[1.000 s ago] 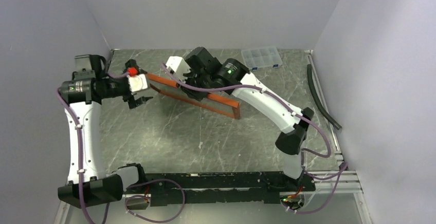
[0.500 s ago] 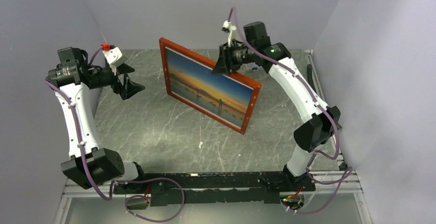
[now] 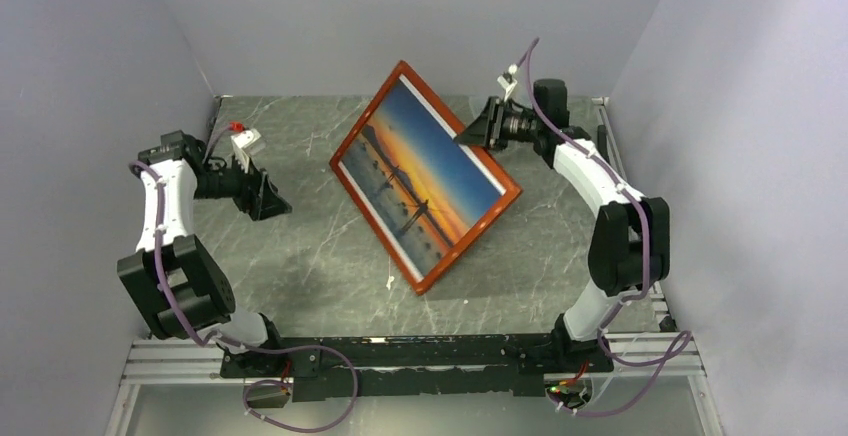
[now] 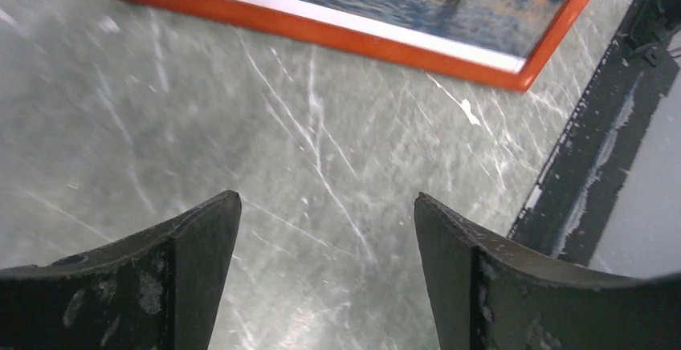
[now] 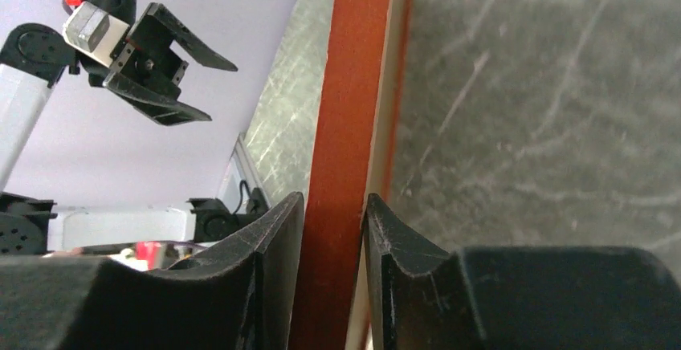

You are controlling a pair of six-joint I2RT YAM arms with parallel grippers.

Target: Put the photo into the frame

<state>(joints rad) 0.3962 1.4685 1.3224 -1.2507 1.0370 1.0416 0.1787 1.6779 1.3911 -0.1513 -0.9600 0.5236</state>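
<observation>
The frame (image 3: 505, 193), with a reddish-brown border, is tilted up off the table, its face toward the camera. The photo (image 3: 425, 173), orange sunset over blue water, sits inside it. My right gripper (image 3: 474, 136) is shut on the frame's upper right edge; in the right wrist view the red border (image 5: 353, 125) runs between the two fingers. My left gripper (image 3: 268, 199) is open and empty at the left, over the table, apart from the frame. The left wrist view shows the frame's lower border (image 4: 321, 33) beyond the open fingers (image 4: 201, 238).
A grey marbled table (image 3: 320, 246) with a black rail (image 3: 420, 341) at its near edge. A dark hose (image 3: 625, 191) lies along the right side. Grey walls close in at left, right and back. A small white speck (image 3: 388, 281) lies near the frame's lower corner.
The right arm has lifted the frame off the table and turned it, so the photo faces the camera and its low corner is near the front. The left arm has pulled back and lowered.
</observation>
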